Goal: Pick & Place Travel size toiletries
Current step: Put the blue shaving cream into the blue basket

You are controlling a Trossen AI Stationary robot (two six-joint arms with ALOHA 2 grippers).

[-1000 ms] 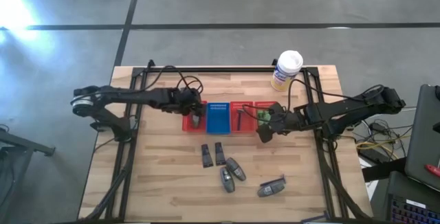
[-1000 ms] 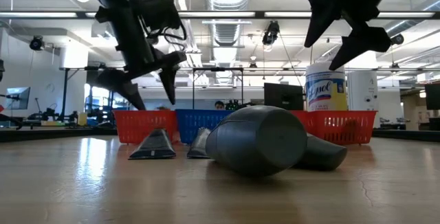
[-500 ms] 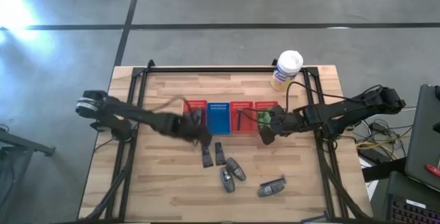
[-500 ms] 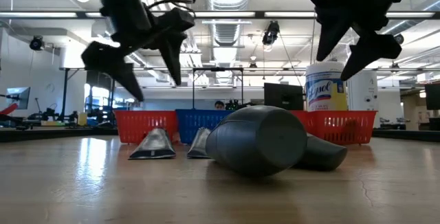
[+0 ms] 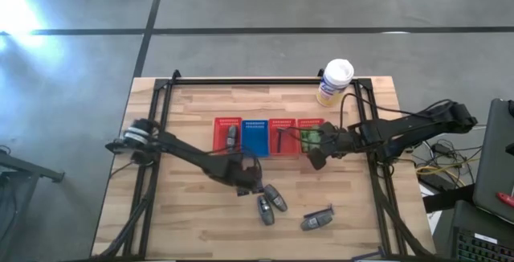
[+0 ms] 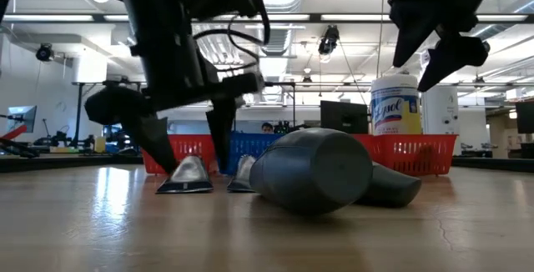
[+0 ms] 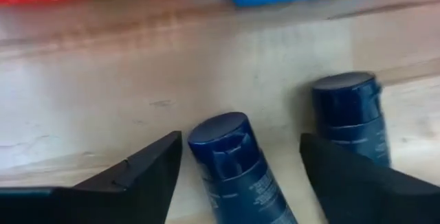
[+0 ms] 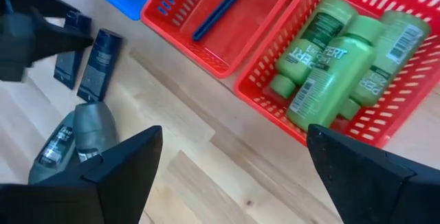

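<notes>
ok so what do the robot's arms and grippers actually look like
Both arms are dark, almost black, slim and jointed, with loose black cables looping along them. The left arm has a pale silver-grey ring at a joint near its base. The left gripper and the right gripper each end in two black, flat, wedge-shaped fingers that taper to points. No lettering or markings show on them.

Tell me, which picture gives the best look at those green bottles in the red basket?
The right wrist view: the green bottles lie close up in the end red basket, labels and barcodes visible, beyond the open right gripper. The high view shows only a small green patch. The low view and left wrist view do not show them.
</notes>
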